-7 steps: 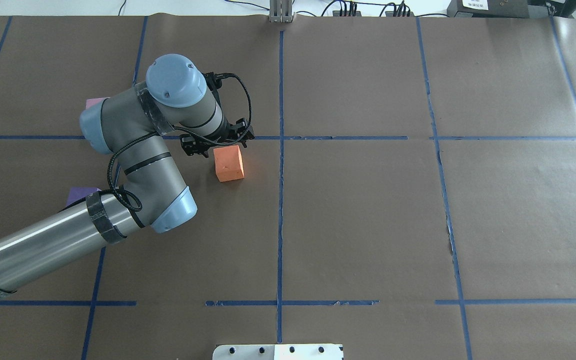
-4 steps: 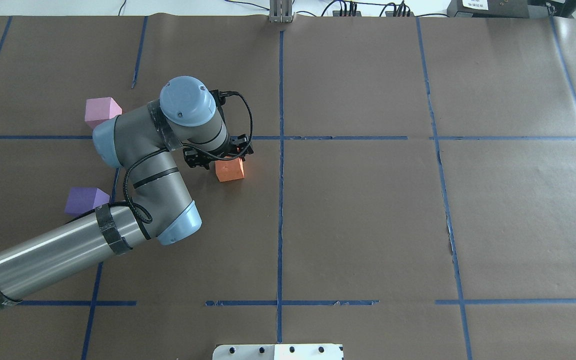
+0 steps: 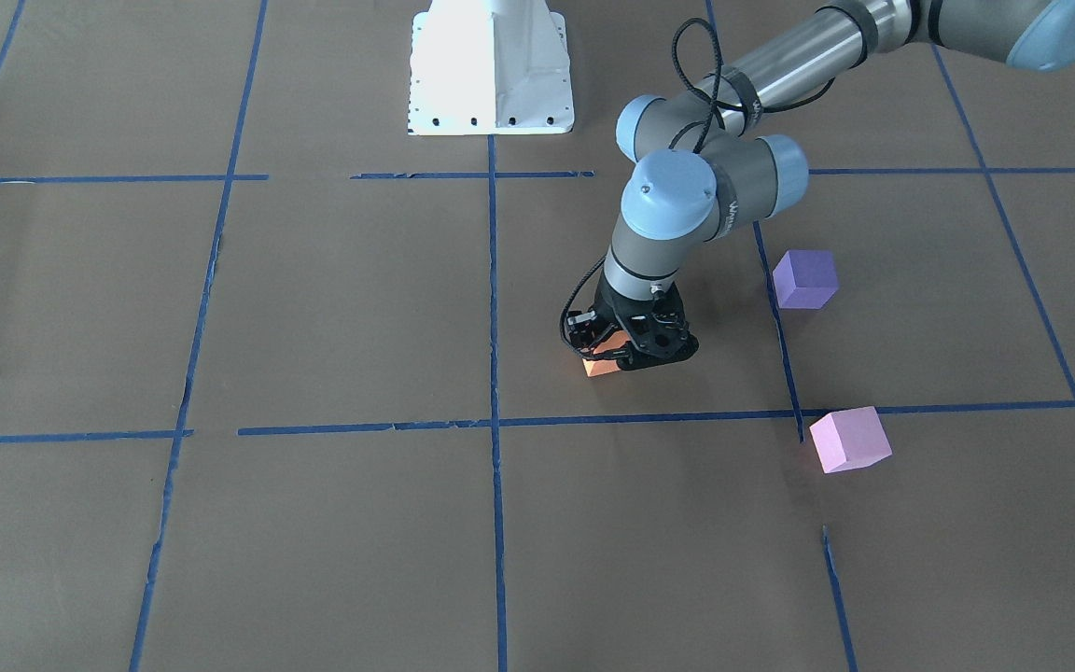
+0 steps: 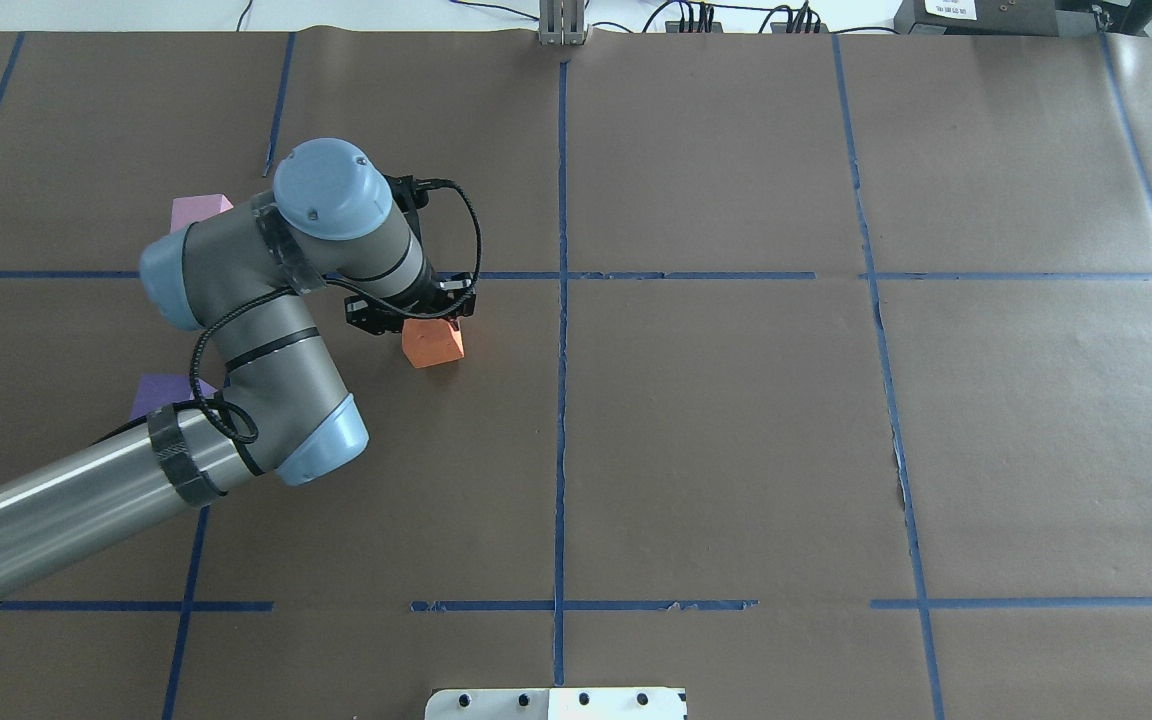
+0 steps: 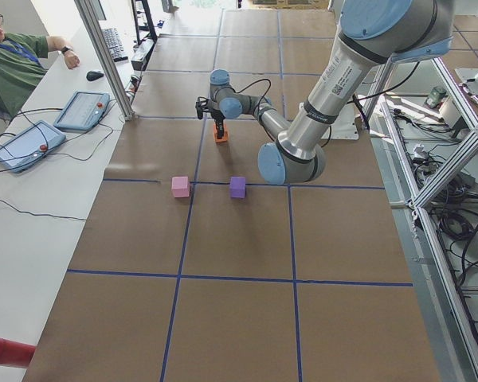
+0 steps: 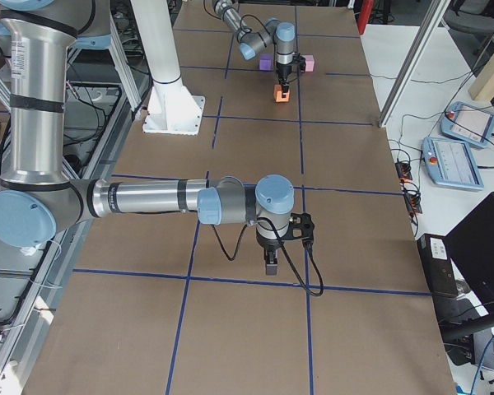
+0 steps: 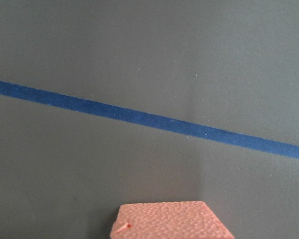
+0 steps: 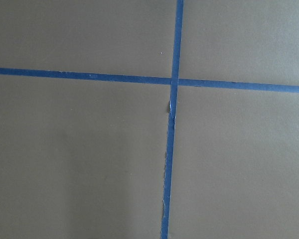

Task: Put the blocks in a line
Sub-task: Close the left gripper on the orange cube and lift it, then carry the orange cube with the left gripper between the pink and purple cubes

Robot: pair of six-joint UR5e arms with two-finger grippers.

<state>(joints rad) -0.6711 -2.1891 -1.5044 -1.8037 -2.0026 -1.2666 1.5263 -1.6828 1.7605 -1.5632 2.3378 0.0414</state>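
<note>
Contact shows in the front-facing view: the left gripper is clamped on the orange block, probably to carry it toward the others. The purple block and pink block lie well apart from the orange block, on the arm's side. Overhead, the orange block looks tilted in the grip. From the right end, the right gripper hangs far from the orange block, out of the way; I cannot tell whether its jaws are parted. The left wrist camera catches only the orange block's top.

Set apart: orange block, purple block, pink block
</note>
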